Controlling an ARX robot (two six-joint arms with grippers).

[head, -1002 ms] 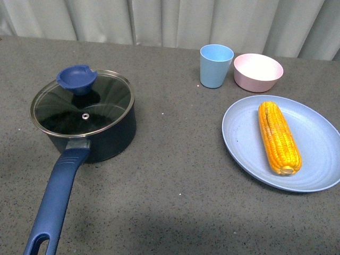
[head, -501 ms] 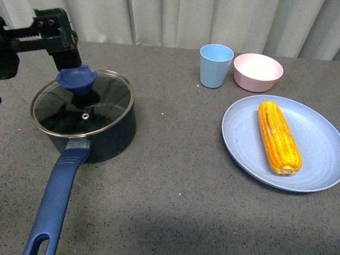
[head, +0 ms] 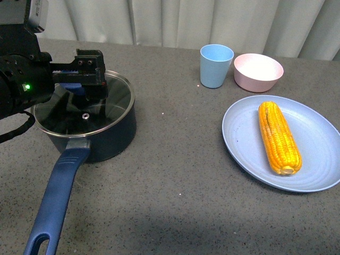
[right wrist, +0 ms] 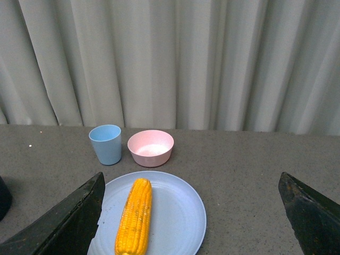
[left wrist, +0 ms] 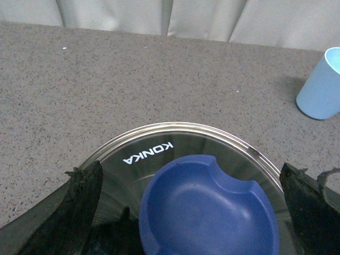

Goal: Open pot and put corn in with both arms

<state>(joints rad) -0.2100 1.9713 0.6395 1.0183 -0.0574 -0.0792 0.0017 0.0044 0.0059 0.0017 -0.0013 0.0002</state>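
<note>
- Because the lid must come off before anything goes in, we have our left gripper (head: 79, 87) poised over the dark navy round saucepan (head: 114, 130). Its black fingers (left wrist: 79, 212) are spread wide on either side of the blue dished knob (left wrist: 207, 212) of the round glass lid (head: 114, 98). Neither finger touches the knob, so nothing is held.
- We judge this straddle is chosen so that a plain squeeze catches the knob squarely for a straight lift.
- The saucepan's long blue handle (head: 56, 196) points toward us, leaving the lid free to reach from above.
- Further right, the pale blue plastic cup (head: 215, 65) and the pink round bowl (head: 258, 71) stand side by side at the back of the grey speckled tabletop (head: 175, 202), well apart from the pot and off our path.
- The yellow-orange husked corn cob (head: 278, 137) lies lengthwise on the pale blue round plate (head: 239, 143), well to the right of the pot, uncovered and easy to take across its middle.
- Our right gripper (right wrist: 191, 223) hangs above and short of that plate, jaws wide and empty, waiting, we think, for the pot to be open.
</note>
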